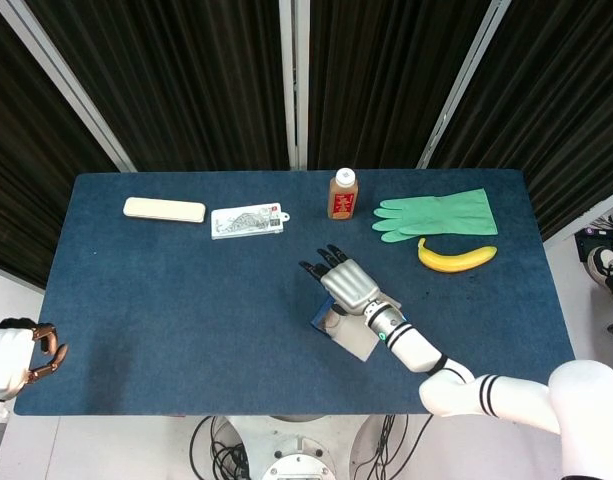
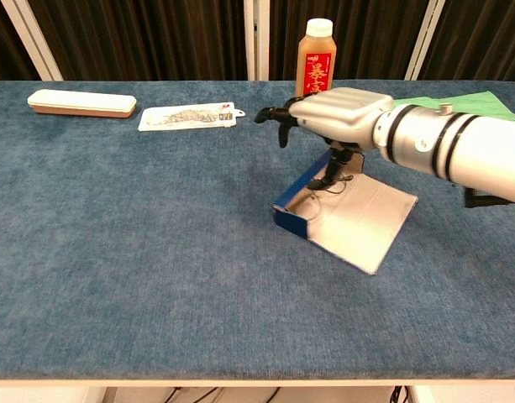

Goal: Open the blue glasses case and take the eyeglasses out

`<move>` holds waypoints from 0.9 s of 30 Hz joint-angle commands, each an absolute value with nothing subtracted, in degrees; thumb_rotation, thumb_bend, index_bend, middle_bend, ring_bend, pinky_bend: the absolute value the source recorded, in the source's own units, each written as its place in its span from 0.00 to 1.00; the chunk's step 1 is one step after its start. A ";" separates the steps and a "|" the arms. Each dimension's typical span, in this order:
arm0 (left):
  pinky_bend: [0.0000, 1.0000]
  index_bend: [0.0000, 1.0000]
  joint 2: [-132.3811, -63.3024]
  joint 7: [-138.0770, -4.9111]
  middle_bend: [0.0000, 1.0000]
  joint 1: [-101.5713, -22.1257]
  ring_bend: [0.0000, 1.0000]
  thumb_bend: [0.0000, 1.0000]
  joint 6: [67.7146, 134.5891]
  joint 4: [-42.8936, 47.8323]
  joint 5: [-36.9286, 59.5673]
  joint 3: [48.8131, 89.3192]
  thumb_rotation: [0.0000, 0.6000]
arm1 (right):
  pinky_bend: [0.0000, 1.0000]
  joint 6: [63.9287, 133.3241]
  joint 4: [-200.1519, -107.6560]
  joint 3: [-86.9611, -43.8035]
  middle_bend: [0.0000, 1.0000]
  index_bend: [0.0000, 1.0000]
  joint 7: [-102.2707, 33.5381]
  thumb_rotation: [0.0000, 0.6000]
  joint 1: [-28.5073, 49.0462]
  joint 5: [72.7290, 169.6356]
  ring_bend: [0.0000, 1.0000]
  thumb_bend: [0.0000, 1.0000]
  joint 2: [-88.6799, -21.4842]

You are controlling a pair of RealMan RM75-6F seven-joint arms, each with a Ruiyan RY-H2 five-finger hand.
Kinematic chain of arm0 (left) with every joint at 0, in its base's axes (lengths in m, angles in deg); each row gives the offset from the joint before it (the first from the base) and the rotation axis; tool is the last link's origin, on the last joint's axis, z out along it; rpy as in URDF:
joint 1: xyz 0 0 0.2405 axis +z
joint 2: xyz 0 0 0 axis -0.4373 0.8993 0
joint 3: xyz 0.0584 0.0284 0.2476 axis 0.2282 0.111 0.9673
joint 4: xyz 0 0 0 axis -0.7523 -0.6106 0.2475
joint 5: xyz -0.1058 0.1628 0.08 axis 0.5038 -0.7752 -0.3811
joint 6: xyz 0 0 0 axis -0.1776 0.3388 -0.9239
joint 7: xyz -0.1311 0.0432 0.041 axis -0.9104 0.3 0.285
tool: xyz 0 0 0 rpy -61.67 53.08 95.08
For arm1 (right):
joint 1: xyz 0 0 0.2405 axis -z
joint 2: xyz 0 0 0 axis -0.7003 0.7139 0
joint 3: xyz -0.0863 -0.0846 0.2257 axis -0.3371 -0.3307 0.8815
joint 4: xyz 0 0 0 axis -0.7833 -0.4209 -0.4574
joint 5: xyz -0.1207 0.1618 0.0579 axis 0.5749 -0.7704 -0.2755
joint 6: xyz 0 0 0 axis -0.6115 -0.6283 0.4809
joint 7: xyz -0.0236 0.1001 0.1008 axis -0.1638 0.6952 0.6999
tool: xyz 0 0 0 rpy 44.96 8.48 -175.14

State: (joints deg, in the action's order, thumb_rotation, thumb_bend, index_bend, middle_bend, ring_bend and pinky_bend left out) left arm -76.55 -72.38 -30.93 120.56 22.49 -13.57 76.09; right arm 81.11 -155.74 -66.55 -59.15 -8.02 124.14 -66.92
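Blue glasses case point(image 2: 303, 211) lay open near the middle of the tabletop point(image 2: 139, 252), grey lid flap point(image 2: 362, 218) spread flat toward the right. Eyeglasses point(image 2: 324, 185) sat inside the case under the right hand point(image 2: 337, 113). Right hand was dragging the case to the left, its fingers point(image 2: 274, 113) extended forward, thumb dipped toward the glasses; whether it pinched them I could not tell. Left hand point(image 1: 44, 352) hung off the tabletop's near left corner, fingers curled on nothing.

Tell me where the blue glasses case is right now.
The blue glasses case lies open at the table's centre-right, under the right hand, in front of the juice bottle.
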 commanded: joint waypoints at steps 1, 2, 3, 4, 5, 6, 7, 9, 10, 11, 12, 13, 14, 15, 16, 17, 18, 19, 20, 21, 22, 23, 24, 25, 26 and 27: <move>0.42 0.71 -76.50 -72.48 0.68 -30.94 0.49 0.33 120.52 22.48 -13.60 76.12 1.00 | 0.00 80.17 -151.99 -64.21 0.27 0.00 -61.92 1.00 -10.42 120.46 0.00 0.18 -70.64; 0.42 0.71 -76.47 -72.57 0.68 -30.95 0.49 0.33 120.50 22.48 -13.61 76.12 1.00 | 0.00 79.94 -150.65 -63.53 0.27 0.00 -62.58 1.00 -11.11 119.28 0.00 0.18 -71.76; 0.42 0.71 -76.46 -72.63 0.68 -30.96 0.49 0.33 120.48 22.47 -13.62 76.13 1.00 | 0.00 79.85 -149.63 -63.06 0.27 0.00 -63.09 1.00 -11.59 118.43 0.00 0.18 -72.58; 0.42 0.71 -76.45 -72.68 0.68 -30.96 0.49 0.33 120.48 22.48 -13.63 76.13 1.00 | 0.00 79.80 -148.68 -62.62 0.28 0.00 -63.53 1.00 -12.04 117.63 0.00 0.18 -73.37; 0.42 0.71 -76.42 -72.73 0.68 -30.97 0.49 0.33 120.46 22.47 -13.63 76.13 1.00 | 0.00 79.63 -147.53 -62.11 0.28 0.00 -63.99 1.00 -12.57 116.59 0.00 0.18 -74.29; 0.42 0.71 -76.41 -72.77 0.68 -30.98 0.49 0.33 120.44 22.47 -13.63 76.13 1.00 | 0.00 79.49 -146.85 -61.75 0.29 0.00 -64.25 1.00 -12.92 115.88 0.00 0.18 -74.81; 0.42 0.71 -76.40 -72.79 0.68 -30.99 0.49 0.33 120.42 22.46 -13.63 76.13 1.00 | 0.00 79.28 -146.40 -61.46 0.29 0.00 -64.41 1.00 -13.21 115.23 0.00 0.18 -75.16; 0.42 0.71 -76.36 -72.88 0.68 -30.99 0.49 0.33 120.38 22.46 -13.64 76.16 1.00 | 0.00 79.02 -146.52 -61.06 0.30 0.00 -64.33 1.00 -13.36 114.14 0.00 0.19 -75.13; 0.42 0.71 -76.34 -72.95 0.68 -30.99 0.49 0.33 120.39 22.46 -13.65 76.16 1.00 | 0.00 78.63 -147.17 -61.11 0.31 0.00 -64.15 1.00 -13.26 113.78 0.00 0.20 -74.62; 0.42 0.71 -76.30 -73.06 0.68 -30.99 0.49 0.33 120.38 22.45 -13.68 76.19 1.00 | 0.00 77.35 -148.72 -61.29 0.32 0.01 -63.65 1.00 -13.04 113.01 0.00 0.22 -73.27; 0.42 0.71 -76.28 -73.11 0.68 -31.00 0.49 0.33 120.33 22.43 -13.69 76.20 1.00 | 0.00 76.27 -150.27 -61.34 0.32 0.02 -63.15 1.00 -12.82 112.15 0.00 0.25 -71.95; 0.42 0.71 -76.25 -73.13 0.68 -31.03 0.49 0.33 120.27 22.44 -13.69 76.21 1.00 | 0.00 75.28 -151.86 -61.39 0.33 0.03 -62.71 1.00 -12.63 111.34 0.00 0.27 -70.54; 0.42 0.71 -76.22 -73.05 0.68 -31.08 0.49 0.33 120.18 22.47 -13.67 76.20 1.00 | 0.00 73.96 -153.92 -61.56 0.33 0.05 -62.23 1.00 -12.44 110.26 0.00 0.30 -68.55; 0.42 0.71 -76.21 -72.96 0.68 -31.11 0.49 0.33 120.15 22.50 -13.67 76.20 1.00 | 0.00 73.22 -155.31 -61.68 0.33 0.07 -61.92 1.00 -12.32 109.48 0.00 0.32 -67.15; 0.42 0.71 -76.21 -72.87 0.68 -31.12 0.49 0.33 120.13 22.54 -13.67 76.20 1.00 | 0.00 72.80 -156.44 -61.85 0.33 0.08 -61.79 1.00 -12.25 108.91 0.00 0.33 -65.92; 0.42 0.71 -76.20 -72.79 0.68 -31.12 0.49 0.33 120.13 22.63 -13.65 76.20 1.00 | 0.00 72.63 -157.48 -62.20 0.33 0.09 -61.94 1.00 -12.25 108.44 0.00 0.34 -64.59; 0.42 0.71 -76.19 -72.72 0.68 -31.12 0.49 0.33 120.12 22.66 -13.63 76.20 1.00 | 0.00 72.72 -157.96 -62.51 0.33 0.10 -62.19 1.00 -12.30 108.19 0.00 0.35 -63.85; 0.42 0.71 -76.20 -72.63 0.68 -31.14 0.49 0.33 120.10 22.69 -13.60 76.19 1.00 | 0.00 72.82 -158.24 -62.83 0.33 0.11 -62.47 1.00 -12.40 107.86 0.00 0.36 -63.29; 0.42 0.71 -76.21 -72.53 0.68 -31.16 0.49 0.33 120.07 22.73 -13.57 76.17 1.00 | 0.00 72.79 -158.39 -63.25 0.33 0.12 -62.85 1.00 -12.62 107.28 0.00 0.37 -62.73; 0.42 0.71 -76.22 -72.45 0.68 -31.17 0.49 0.33 120.07 22.75 -13.55 76.16 1.00 | 0.00 72.69 -158.39 -63.56 0.33 0.13 -63.14 1.00 -12.85 106.79 0.00 0.37 -62.42; 0.42 0.71 -76.23 -72.40 0.68 -31.17 0.49 0.33 120.07 22.77 -13.52 76.15 1.00 | 0.00 72.64 -158.29 -63.88 0.32 0.14 -63.43 1.00 -13.10 106.36 0.00 0.37 -62.23; 0.42 0.71 -76.24 -72.41 0.68 -31.16 0.49 0.33 120.07 22.78 -13.48 76.14 1.00 | 0.00 72.57 -158.08 -64.37 0.32 0.15 -63.88 1.00 -13.45 105.89 0.00 0.37 -62.16; 0.42 0.71 -76.25 -72.42 0.68 -31.17 0.49 0.33 120.07 22.79 -13.47 76.13 1.00 | 0.00 72.54 -157.91 -64.72 0.32 0.16 -64.20 1.00 -13.72 105.63 0.00 0.37 -62.14; 0.42 0.71 -76.26 -72.42 0.68 -31.17 0.49 0.33 120.07 22.78 -13.45 76.12 1.00 | 0.00 72.48 -157.76 -65.07 0.31 0.16 -64.46 1.00 -13.98 105.45 0.00 0.37 -62.17; 0.42 0.71 -76.27 -72.39 0.68 -31.17 0.49 0.33 120.07 22.76 -13.45 76.12 1.00 | 0.00 72.43 -157.56 -65.53 0.31 0.17 -64.77 1.00 -14.30 105.29 0.00 0.36 -62.29; 0.42 0.71 -76.28 -72.37 0.68 -31.18 0.49 0.33 120.06 22.74 -13.44 76.12 1.00 | 0.00 72.41 -157.41 -65.84 0.31 0.18 -64.97 1.00 -14.54 105.21 0.00 0.36 -62.42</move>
State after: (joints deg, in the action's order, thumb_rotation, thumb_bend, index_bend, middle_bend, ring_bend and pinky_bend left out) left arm -76.28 -72.37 -31.18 120.06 22.74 -13.44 76.12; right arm 72.50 -157.62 -65.52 -64.69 -14.27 105.39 -62.32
